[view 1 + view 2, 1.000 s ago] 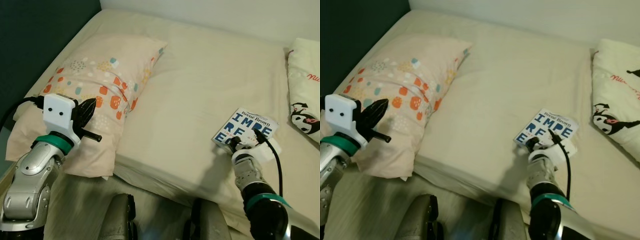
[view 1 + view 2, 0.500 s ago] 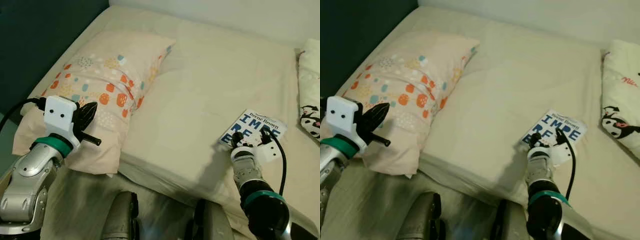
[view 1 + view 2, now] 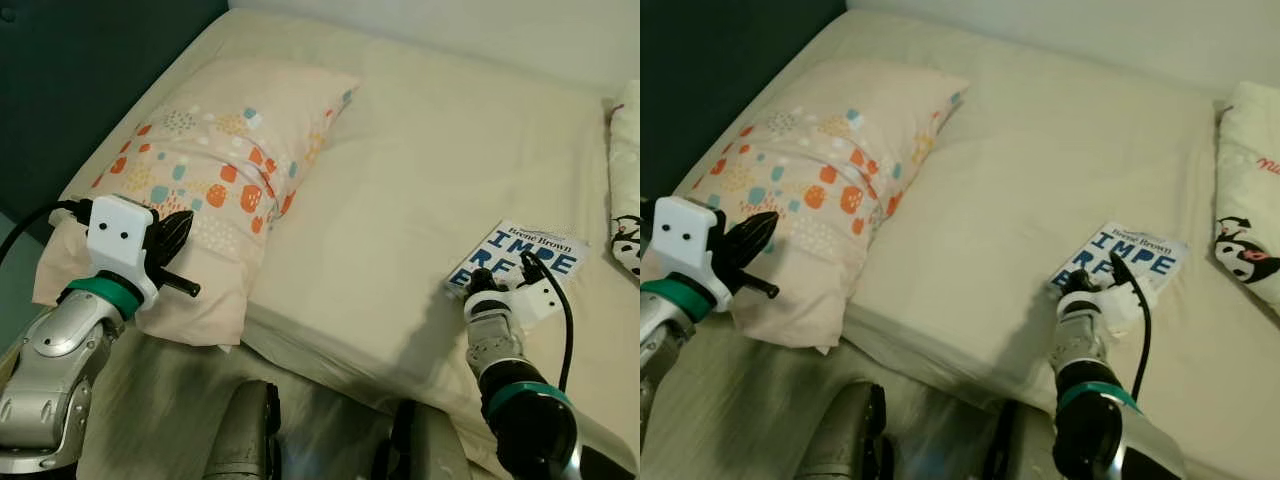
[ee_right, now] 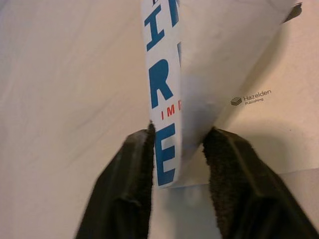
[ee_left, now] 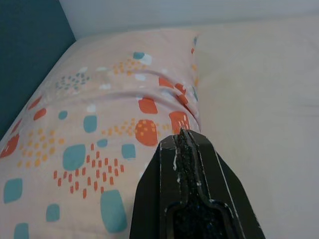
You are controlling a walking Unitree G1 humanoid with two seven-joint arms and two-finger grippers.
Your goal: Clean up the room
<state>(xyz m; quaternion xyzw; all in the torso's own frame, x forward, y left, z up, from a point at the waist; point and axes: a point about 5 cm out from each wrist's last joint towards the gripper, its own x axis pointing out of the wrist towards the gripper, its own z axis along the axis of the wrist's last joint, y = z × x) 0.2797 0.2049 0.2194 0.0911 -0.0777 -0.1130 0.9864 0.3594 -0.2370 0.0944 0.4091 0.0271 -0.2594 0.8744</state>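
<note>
- Left eye view: a cream bed [image 3: 430,150] is seen from its near edge. A patterned pillow [image 3: 200,180] lies at the far left. A white book with blue lettering [image 3: 520,262] lies flat on the sheet at the near right, and part of a cartoon-print pillow [image 3: 626,190] is seen at the right edge.
- The right gripper [image 3: 484,287] is placed at the near corner of the book; judged, the corner is being taken as the easiest part of a flat book to lift for tidying.
- The left gripper [image 3: 172,232] is held just over the near end of the patterned pillow, with nothing carried.
- Right eye view: the same layout is recorded; the book [image 3: 1130,262] lies well apart from the patterned pillow [image 3: 810,190], and the left gripper [image 3: 752,235] shows its fingers drawn to one point.
- Left wrist view: the two black fingers [image 5: 187,199] are pressed together with nothing between them, and the patterned pillow [image 5: 89,129] lies just beyond the tips.
- Right wrist view: the jaws are set one on each side of the raised cover [image 4: 162,99]; the fingers [image 4: 127,184] flank its edge, so a loose clamp on the cover is judged.
- Against the earlier frames: the whole scene is shifted rightward, so camera motion is noted; the right gripper stays at the book's corner and the left one keeps its place by the pillow.
</note>
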